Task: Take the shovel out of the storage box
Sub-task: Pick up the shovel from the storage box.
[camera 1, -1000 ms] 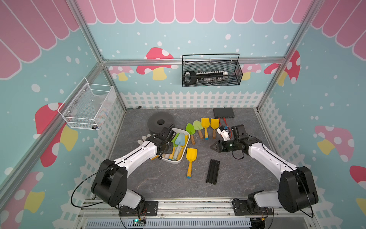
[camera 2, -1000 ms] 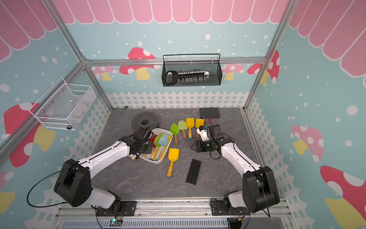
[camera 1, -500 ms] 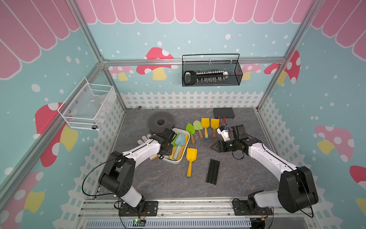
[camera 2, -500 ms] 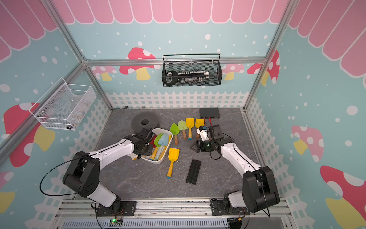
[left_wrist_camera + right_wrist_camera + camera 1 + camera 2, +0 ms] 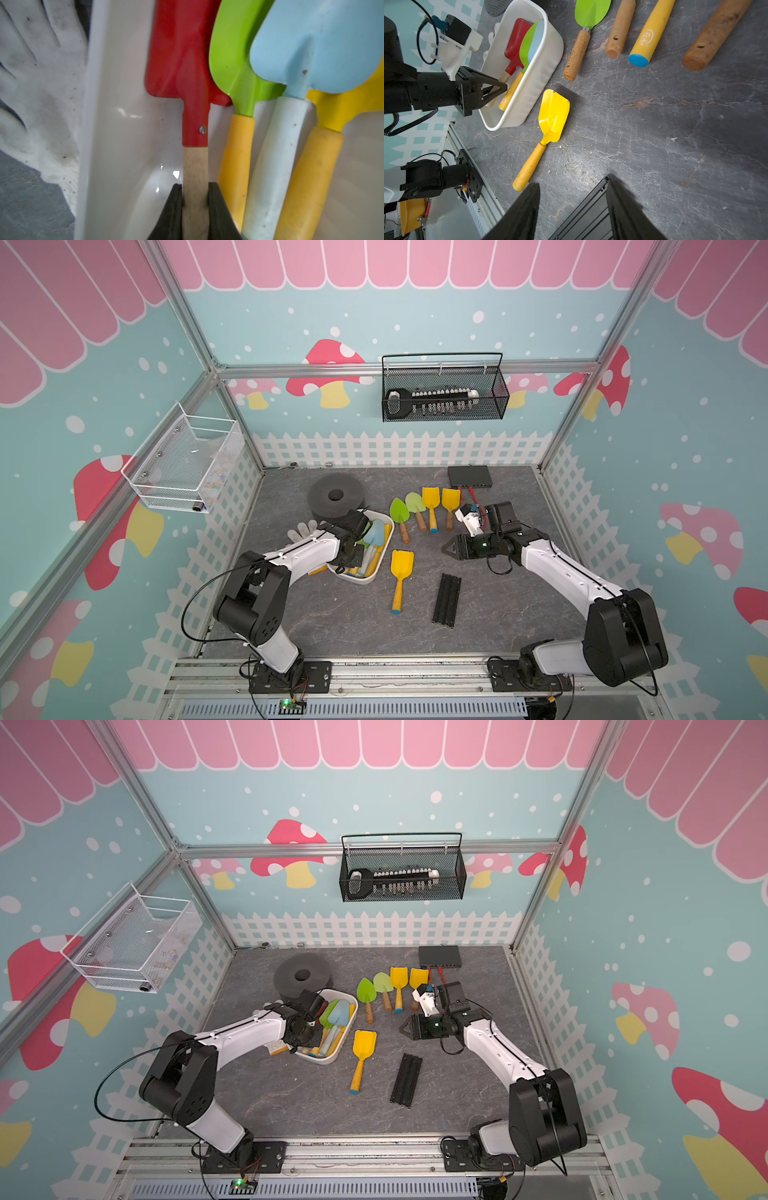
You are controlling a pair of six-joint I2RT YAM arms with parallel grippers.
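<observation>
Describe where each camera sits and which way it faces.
Top views: high above the arm bases, looking down on the table; both arms show.
Left wrist: on the left arm, looking into the storage box; left gripper shut on the red shovel.
Right wrist: on the right arm, facing the table; right gripper open.
Both wrist views share the red shovel.

Inside the storage box [image 5: 116, 124], a strip of bare floor is lying open between the wall and the red shovel [image 5: 178, 52], while the green shovel [image 5: 232, 52] is crowding its other side, leaving only a slim gap. Outside, a white glove [image 5: 37, 93] is lying just beside one long wall and a yellow shovel [image 5: 402, 562] beside the other. Bare worktop [image 5: 340, 622] is spreading wide beyond that shovel's handle.
</observation>
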